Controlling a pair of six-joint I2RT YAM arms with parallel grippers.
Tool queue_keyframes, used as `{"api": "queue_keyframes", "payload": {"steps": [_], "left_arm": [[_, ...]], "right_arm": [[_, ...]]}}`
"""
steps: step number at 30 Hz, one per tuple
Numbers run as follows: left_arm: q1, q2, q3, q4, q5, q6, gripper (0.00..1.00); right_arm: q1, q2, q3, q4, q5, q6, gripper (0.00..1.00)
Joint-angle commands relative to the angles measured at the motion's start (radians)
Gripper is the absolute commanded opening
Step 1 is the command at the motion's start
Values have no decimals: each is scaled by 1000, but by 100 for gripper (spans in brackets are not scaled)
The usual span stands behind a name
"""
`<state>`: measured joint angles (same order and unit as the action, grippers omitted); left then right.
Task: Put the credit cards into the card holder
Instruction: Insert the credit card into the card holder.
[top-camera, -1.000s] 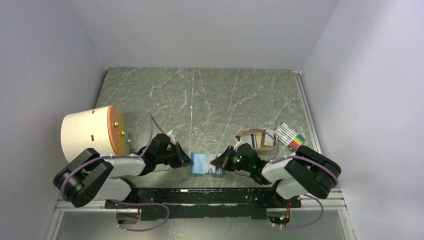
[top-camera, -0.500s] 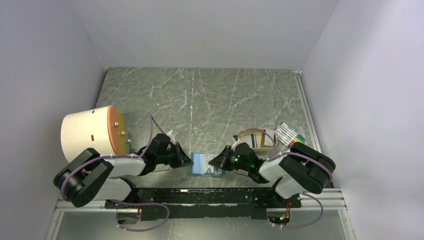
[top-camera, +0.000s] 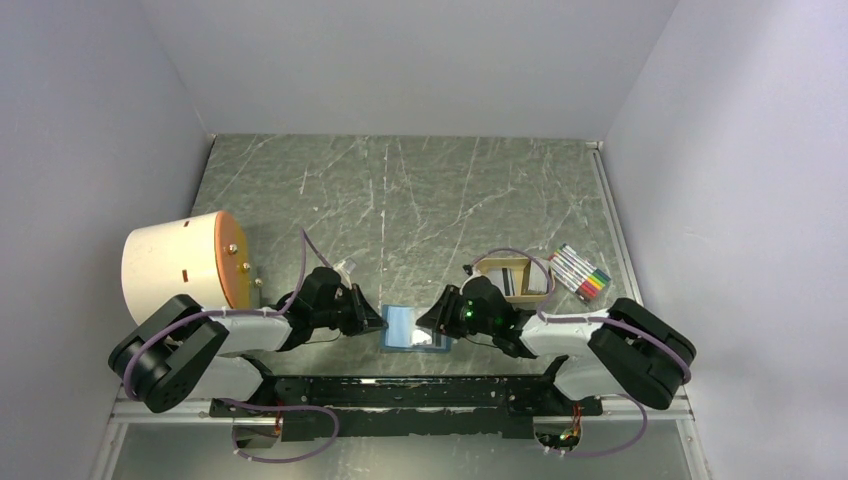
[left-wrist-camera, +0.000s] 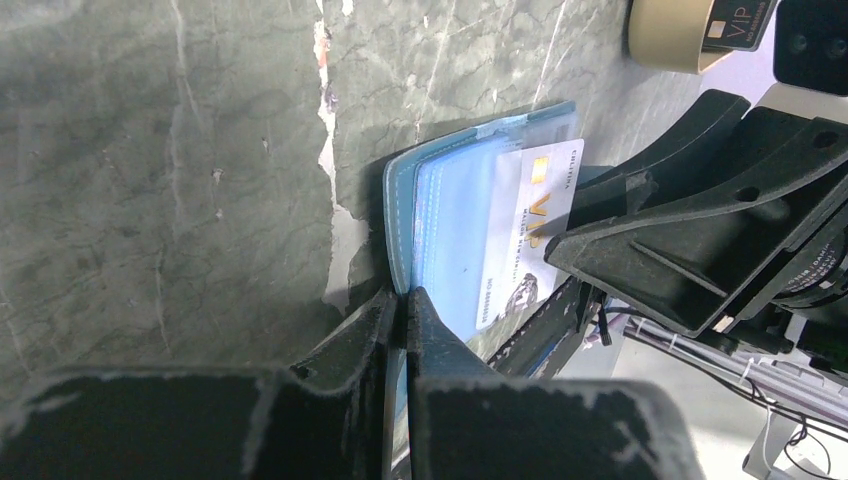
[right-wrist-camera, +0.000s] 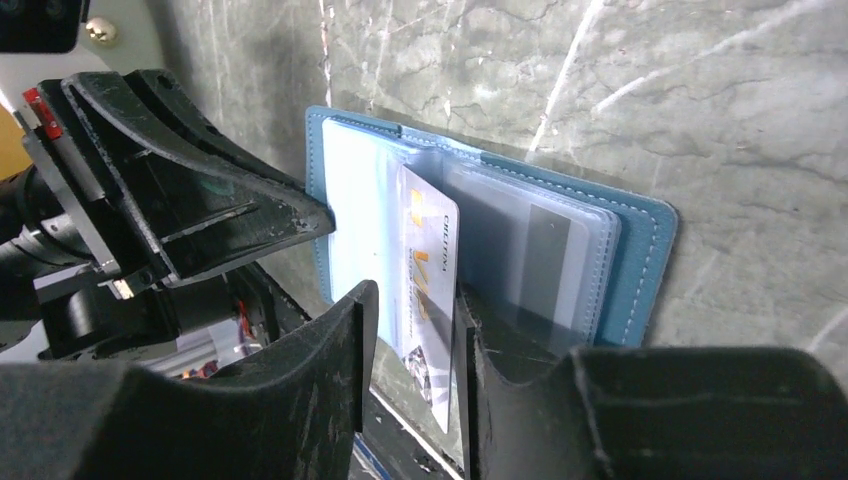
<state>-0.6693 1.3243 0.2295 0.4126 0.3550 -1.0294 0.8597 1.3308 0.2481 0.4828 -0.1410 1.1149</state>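
The teal-blue card holder (top-camera: 404, 325) lies open near the table's front edge, its clear sleeves (right-wrist-camera: 640, 250) showing. My left gripper (left-wrist-camera: 402, 297) is shut on its left edge. A white VIP credit card (right-wrist-camera: 425, 285) stands on edge, partly inside a sleeve. My right gripper (right-wrist-camera: 415, 300) is open around it: the card leans on the right finger, with a gap to the left finger. Another card with a grey stripe (right-wrist-camera: 545, 265) sits inside a sleeve. More credit cards (top-camera: 522, 281) lie in the tan tray.
The tan oval tray (top-camera: 487, 268) sits right of the card holder, with a pack of coloured markers (top-camera: 582, 272) beyond it. A white cylinder with an orange face (top-camera: 180, 262) stands at the left. The table's front rail runs just below both grippers.
My right gripper's jaws have opened off the VIP card, and the right gripper has barely moved over the card holder. The left gripper has stayed put.
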Motion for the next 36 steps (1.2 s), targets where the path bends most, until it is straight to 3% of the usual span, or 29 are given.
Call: {"api": "queue_keyframes", "payload": {"steps": [1, 11, 27, 36], "left_arm": [[2, 8, -5, 40, 16, -1, 9], [2, 7, -2, 50, 21, -5, 9], [0, 5, -26, 104, 38, -35, 9], [1, -38, -29, 64, 13, -30, 9]], "right_arm": [[5, -42, 29, -192, 54, -41, 39], [6, -83, 87, -328, 71, -90, 45], [94, 85, 178, -255, 38, -73, 48], [94, 43, 189, -329, 60, -110, 51]]}}
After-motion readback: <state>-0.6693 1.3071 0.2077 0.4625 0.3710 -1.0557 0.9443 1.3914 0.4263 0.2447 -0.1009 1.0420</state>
